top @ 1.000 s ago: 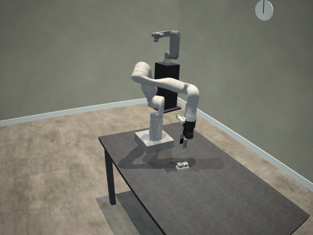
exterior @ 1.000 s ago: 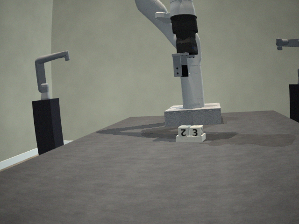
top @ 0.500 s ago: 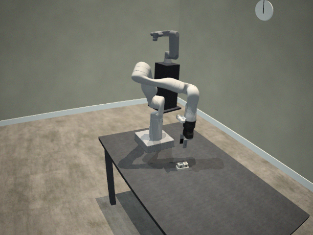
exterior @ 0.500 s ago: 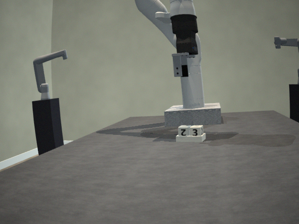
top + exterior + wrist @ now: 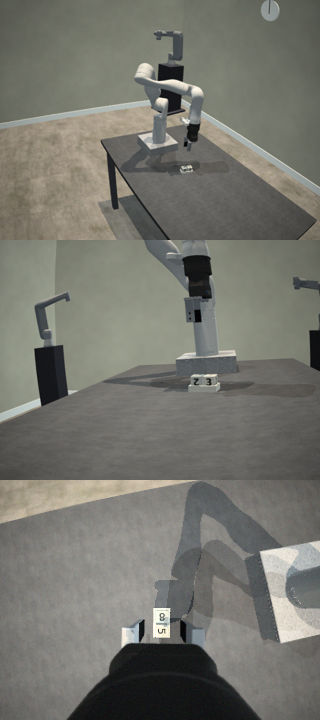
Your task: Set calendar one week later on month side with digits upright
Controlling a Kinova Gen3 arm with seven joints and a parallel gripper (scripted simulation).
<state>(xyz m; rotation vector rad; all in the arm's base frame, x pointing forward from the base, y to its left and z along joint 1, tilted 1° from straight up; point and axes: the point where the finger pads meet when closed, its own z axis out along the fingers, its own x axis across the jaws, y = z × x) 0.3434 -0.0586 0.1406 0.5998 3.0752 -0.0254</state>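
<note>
The white calendar tray [image 5: 186, 172] [image 5: 204, 388] lies flat on the dark table [image 5: 232, 201] in front of the arm's base. Two white cubes stand side by side in it. In the exterior view the left cube [image 5: 196, 380] [image 5: 184, 168] shows a 2 and the right cube [image 5: 209, 380] [image 5: 189, 167] shows a 3; only the 2 looks upside down. In the wrist view their tops read 8 [image 5: 161, 616] and 5 [image 5: 161, 630]. My gripper [image 5: 187, 147] [image 5: 193, 316] [image 5: 162, 627] is open and empty. It points down, high above the cubes.
The arm's pale base plate [image 5: 157, 145] [image 5: 206, 364] [image 5: 292, 592] stands just behind the tray. Black pedestals with camera arms [image 5: 170, 85] [image 5: 50, 374] stand off the table. The table's left edge [image 5: 121, 170] is well away from the tray.
</note>
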